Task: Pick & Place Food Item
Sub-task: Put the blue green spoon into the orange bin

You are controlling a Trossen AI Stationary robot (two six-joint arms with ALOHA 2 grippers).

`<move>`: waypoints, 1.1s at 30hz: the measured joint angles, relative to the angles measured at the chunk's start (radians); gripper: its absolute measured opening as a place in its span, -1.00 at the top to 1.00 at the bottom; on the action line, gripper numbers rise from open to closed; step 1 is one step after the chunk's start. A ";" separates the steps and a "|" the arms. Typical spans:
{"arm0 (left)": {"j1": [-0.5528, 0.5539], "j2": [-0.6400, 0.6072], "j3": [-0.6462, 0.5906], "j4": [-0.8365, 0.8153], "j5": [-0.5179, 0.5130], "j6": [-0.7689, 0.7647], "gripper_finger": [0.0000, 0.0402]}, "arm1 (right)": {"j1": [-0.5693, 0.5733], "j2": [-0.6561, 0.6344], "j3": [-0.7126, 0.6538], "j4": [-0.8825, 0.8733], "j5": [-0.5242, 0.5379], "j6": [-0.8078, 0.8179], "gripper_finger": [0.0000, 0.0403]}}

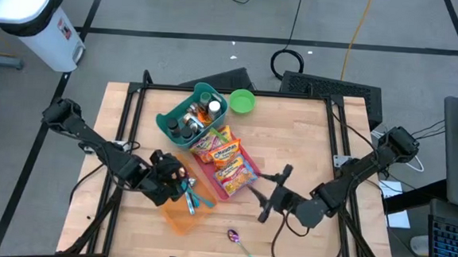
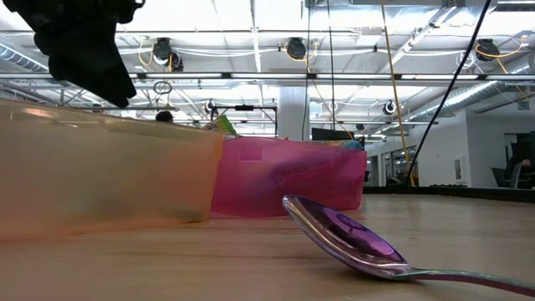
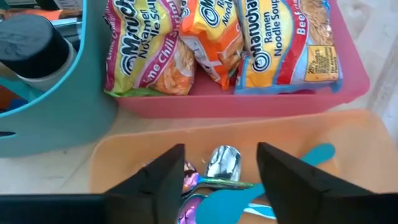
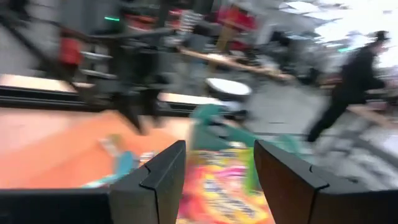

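Left gripper [image 3: 214,180] hangs just above the shallow orange plastic tray [image 3: 348,134], fingers parted with nothing between them, and under it lie a silver metal spoon [image 3: 222,163] and some teal-handled utensils [image 3: 239,198]. Beside the orange tray sits the pink plastic tray [image 3: 249,104] of ramen noodle packets [image 3: 287,46], the food in this job. That looks like a release into the orange tray; the next move calls for a lift clear of its rim.

Right gripper [image 4: 214,180] hovers on the far side of the pink tray from the orange one, fingers apart, gripping nothing, facing the packets. A spoon pick probably falls to it: it needs to come down over the loose one on the desk.

Overhead shows a purple-bowled spoon [image 1: 234,237] loose on the wooden desk [image 1: 307,149] beside the orange tray; the low camera shows it large. Overhead shows the teal caddy [image 1: 174,117] of bottles and the green bowl [image 1: 242,102] beyond the pink tray.
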 joint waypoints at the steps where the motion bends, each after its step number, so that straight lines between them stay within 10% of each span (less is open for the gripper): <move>1: 0.003 0.000 0.000 0.000 0.000 0.003 -0.07 | -0.001 0.000 0.000 -0.005 -0.047 0.025 0.10; 11: 0.009 0.000 0.000 0.019 -0.002 -0.001 -0.42 | -0.075 0.051 0.000 -0.024 -0.802 0.311 0.10; 21: 0.014 0.000 0.000 0.094 -0.009 0.058 -0.41 | -0.051 0.339 0.000 0.048 -1.054 0.285 0.19; 33: 0.017 -0.001 0.000 0.119 -0.008 0.054 -0.40 | -0.059 0.521 0.081 0.020 -1.354 0.070 0.96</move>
